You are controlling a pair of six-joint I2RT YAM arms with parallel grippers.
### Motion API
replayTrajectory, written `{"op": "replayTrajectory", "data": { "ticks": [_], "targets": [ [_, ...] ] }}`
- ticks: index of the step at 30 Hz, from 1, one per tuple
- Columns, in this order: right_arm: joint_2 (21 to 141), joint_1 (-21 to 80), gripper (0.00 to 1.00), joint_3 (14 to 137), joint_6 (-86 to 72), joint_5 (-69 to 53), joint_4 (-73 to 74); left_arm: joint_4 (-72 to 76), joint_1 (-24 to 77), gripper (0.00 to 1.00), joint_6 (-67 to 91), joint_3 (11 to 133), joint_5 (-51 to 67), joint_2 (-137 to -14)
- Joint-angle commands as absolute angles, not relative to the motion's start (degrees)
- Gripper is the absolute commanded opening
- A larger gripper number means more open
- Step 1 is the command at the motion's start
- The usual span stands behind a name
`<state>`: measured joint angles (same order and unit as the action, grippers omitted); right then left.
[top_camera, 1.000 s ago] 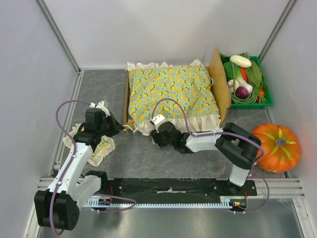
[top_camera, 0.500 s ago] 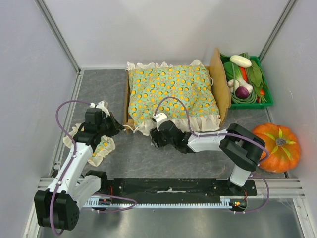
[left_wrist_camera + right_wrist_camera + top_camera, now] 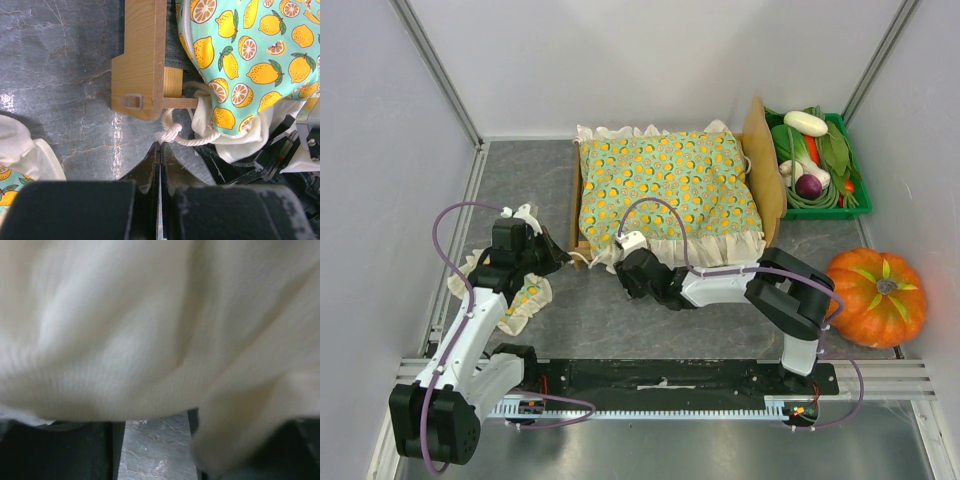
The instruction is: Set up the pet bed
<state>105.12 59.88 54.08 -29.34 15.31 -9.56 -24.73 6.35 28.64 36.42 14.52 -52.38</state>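
Observation:
The pet bed [image 3: 582, 190] stands at the back middle, its arched headboard [image 3: 761, 165] on the right. The green orange-dotted cushion [image 3: 665, 190] lies on it and hides the base. In the left wrist view the bed's near left wooden corner [image 3: 142, 60] shows, with the cushion [image 3: 250, 55] over it. My left gripper [image 3: 560, 258] is shut, and in its wrist view its tips [image 3: 160, 147] touch the knot of a white cord [image 3: 167, 134] that runs from the cushion. My right gripper [image 3: 623, 272] is open under the cushion's white frill [image 3: 150, 320], which hides its fingertips.
The small matching pillow [image 3: 525, 300] lies under my left arm and shows in the left wrist view [image 3: 20, 160]. A green crate of vegetables [image 3: 820, 160] stands at the back right. An orange pumpkin [image 3: 878, 297] sits at the right. Walls close in on both sides.
My right gripper has moved left along the cushion's near edge towards its near left corner. My left arm has not moved.

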Motion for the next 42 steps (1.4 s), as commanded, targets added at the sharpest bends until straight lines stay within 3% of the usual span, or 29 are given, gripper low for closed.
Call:
{"op": "replayTrajectory", "data": {
  "ticks": [1,3,9,10,11,14,33,42],
  "targets": [
    [108.0,63.2,0.53,55.9,-27.6,21.1,-3.5,-23.5,6.2,0.02,29.1,37.0,14.9,-51.3],
    [108.4,64.2,0.45,56.2,-27.2,22.8,-1.9,-23.6,6.2,0.02,28.9,37.1,14.9,-51.2],
    [109.3,66.3,0.36,56.1,-28.9,25.0,3.4,-23.6,6.2,0.02,28.9,37.1,14.4,-51.0],
    [109.9,66.6,0.32,56.2,-28.8,24.8,3.5,-23.7,6.2,0.02,29.0,37.1,14.5,-50.9],
    [110.4,66.7,0.19,56.5,-29.0,24.4,3.8,-23.6,6.2,0.02,29.1,36.9,14.5,-50.9],
    [112.0,67.4,0.00,57.7,-29.3,24.0,4.4,-23.4,6.2,0.02,29.2,36.7,14.7,-50.8],
    [100.4,63.1,0.00,54.7,-30.9,29.4,4.6,-29.7,5.9,0.02,26.0,46.8,1.2,-49.2],
    [100.5,60.4,0.00,51.4,-34.4,30.1,6.2,-34.9,5.4,0.02,23.8,52.4,4.1,-46.5]
  ]
}}
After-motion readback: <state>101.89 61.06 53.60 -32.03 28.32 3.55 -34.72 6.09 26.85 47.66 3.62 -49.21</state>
